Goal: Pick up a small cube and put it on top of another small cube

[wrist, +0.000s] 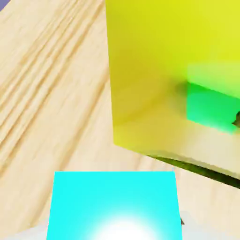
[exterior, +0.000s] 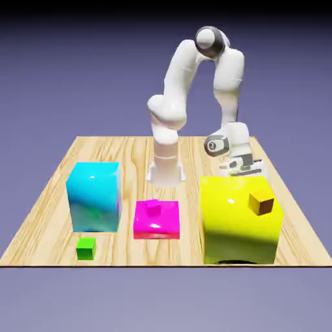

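The worktop (exterior: 139,251) carries a tall yellow block (exterior: 237,227), a cyan block (exterior: 96,198) and a low magenta block (exterior: 157,228). The pincer (wrist: 115,213), behind the yellow block, is closed on a small cyan cube (wrist: 112,192); I cannot tell whether that cube is clear of the worktop. It looks rigid and probably light, its flat, glossy sides perhaps a little slippery. Best hold: two opposite faces, gripped squarely at mid-height, underside left free for stacking. Three small cubes could receive it: orange-brown (exterior: 261,203) on the yellow block, green (exterior: 85,249) on the worktop, magenta (exterior: 153,206) on the magenta block. Which is meant, I cannot tell. Any would likely slide if nudged, so the cube wants lowering level and gently.
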Action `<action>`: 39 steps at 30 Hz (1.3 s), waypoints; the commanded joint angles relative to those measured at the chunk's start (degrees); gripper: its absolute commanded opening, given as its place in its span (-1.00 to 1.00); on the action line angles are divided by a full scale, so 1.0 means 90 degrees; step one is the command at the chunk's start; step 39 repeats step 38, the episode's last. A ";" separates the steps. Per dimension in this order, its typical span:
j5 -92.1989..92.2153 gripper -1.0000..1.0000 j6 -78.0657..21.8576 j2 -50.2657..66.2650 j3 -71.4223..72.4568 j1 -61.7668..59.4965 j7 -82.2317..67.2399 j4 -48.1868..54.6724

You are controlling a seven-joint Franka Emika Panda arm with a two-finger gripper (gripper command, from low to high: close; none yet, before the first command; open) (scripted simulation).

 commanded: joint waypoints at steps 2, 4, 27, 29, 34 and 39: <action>-0.0255 -1.00 -0.0507 0.0120 -0.0059 0.0082 0.0056 0.0445; -0.0541 -1.00 -0.1061 0.0265 -0.0154 0.0103 0.0226 0.0880; -0.3831 -1.00 -0.7429 0.2230 -0.1904 -0.1187 0.4479 0.4666; -0.3841 -1.00 -0.7449 0.2269 -0.1982 -0.1360 0.4745 0.4543; -0.2793 -1.00 -0.6245 0.1117 -0.1352 -0.2445 0.4132 0.4253; -0.2876 1.00 -0.6341 0.1208 -0.1402 -0.2359 0.4181 0.4276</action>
